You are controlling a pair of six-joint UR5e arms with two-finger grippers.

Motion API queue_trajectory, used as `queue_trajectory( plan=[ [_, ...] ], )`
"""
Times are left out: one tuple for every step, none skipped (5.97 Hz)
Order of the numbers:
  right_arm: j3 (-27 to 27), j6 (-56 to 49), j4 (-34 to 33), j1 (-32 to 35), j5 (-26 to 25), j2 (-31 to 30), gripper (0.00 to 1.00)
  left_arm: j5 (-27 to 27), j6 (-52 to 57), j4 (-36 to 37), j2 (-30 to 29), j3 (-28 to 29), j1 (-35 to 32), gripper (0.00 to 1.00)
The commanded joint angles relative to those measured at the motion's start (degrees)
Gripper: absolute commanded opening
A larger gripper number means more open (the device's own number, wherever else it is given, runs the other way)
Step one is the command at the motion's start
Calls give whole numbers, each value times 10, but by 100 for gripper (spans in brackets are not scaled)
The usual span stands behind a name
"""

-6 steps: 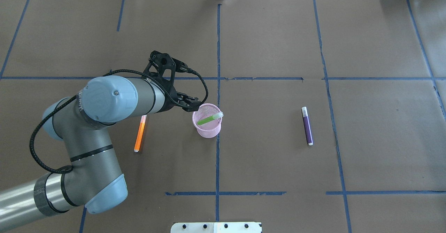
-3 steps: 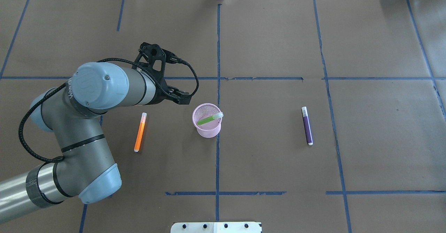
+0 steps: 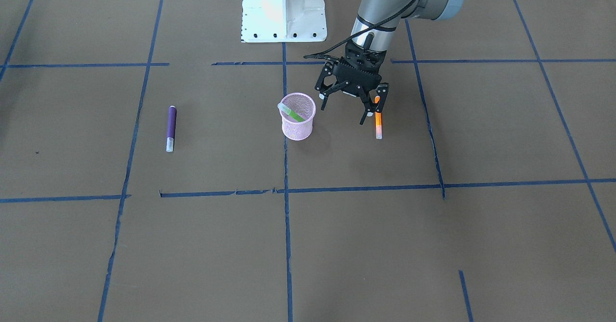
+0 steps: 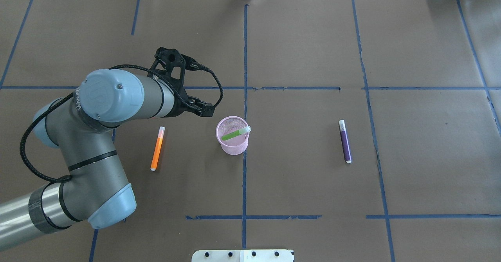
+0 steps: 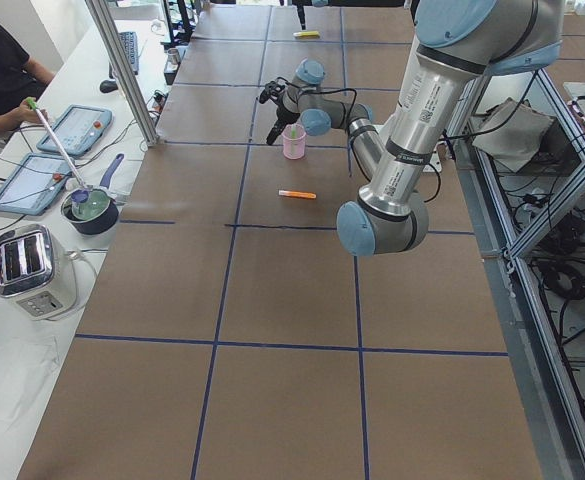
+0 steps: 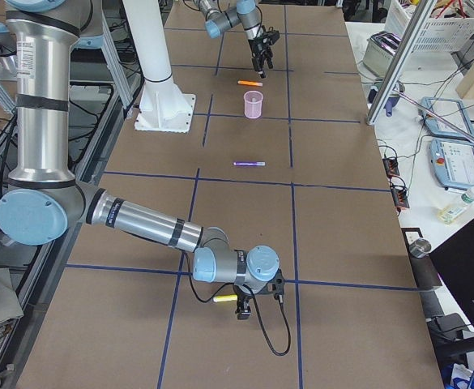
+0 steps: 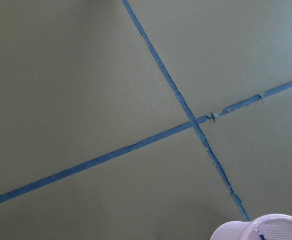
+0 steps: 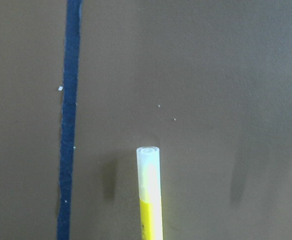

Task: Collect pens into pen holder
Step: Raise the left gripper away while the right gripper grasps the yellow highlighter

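Observation:
The pink mesh pen holder [image 4: 233,146] stands near the table's middle with the green pen [image 4: 234,134] leaning inside it. The orange pen [image 4: 157,149] lies on the table to its left and the purple pen [image 4: 345,141] to its right. My left gripper [image 3: 342,114] is open and empty, and hovers between the holder [image 3: 298,122] and the orange pen [image 3: 378,120]. My right gripper [image 6: 253,304] shows only in the exterior left and right views, low beside a yellow pen [image 8: 150,200]; I cannot tell whether it is open or shut.
Blue tape lines grid the brown paper table cover. The robot's white base plate [image 3: 284,9] sits at the robot's edge of the table. A side bench with a toaster [image 5: 32,268] and tablets runs along the operators' side.
My left gripper has shifted a little toward the left and away. In the last half second it has barely moved. The pens and the holder stayed still.

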Motion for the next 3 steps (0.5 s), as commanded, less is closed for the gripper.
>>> queue_trajectory(
  plan=[
    [-8, 5, 4, -16, 14, 1, 96, 0, 0, 0, 0, 1, -1, 100],
    [-12, 8, 4, -23, 14, 1, 93, 0, 0, 0, 0, 1, -1, 100],
    [-20, 8, 5, -25, 15, 2, 84, 0, 0, 0, 0, 0, -1, 100]
  ],
)
